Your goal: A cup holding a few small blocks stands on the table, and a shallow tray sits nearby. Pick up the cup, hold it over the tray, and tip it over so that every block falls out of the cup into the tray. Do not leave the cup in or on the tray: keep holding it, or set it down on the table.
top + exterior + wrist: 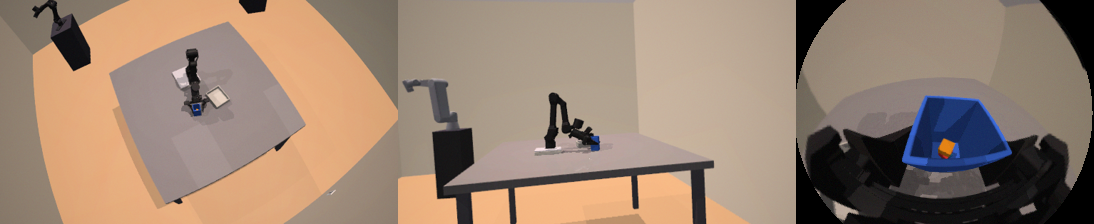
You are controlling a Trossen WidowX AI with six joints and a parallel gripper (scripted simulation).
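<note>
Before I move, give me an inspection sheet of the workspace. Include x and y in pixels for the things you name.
Surface: grey table (143,89) (576,172) (891,95), shadows across it.
Cup: blue, square-mouthed (197,113) (595,138) (946,117), upright; an orange block (197,110) (946,148) inside with something red beneath, full count unclear.
Tray: shallow, pale (218,96) (579,144), beside the cup; no blocks visible.
Clutter: nothing seen on the table.
Pincer: (196,108) (596,143) (952,150) partly open, fingers either side of the cup; contact unclear.
Cables: nothing seen.
Surroundings: second arm (46,4) (438,100) on a black pedestal (71,46) (451,160); small white object (332,192), unidentifiable.
</note>
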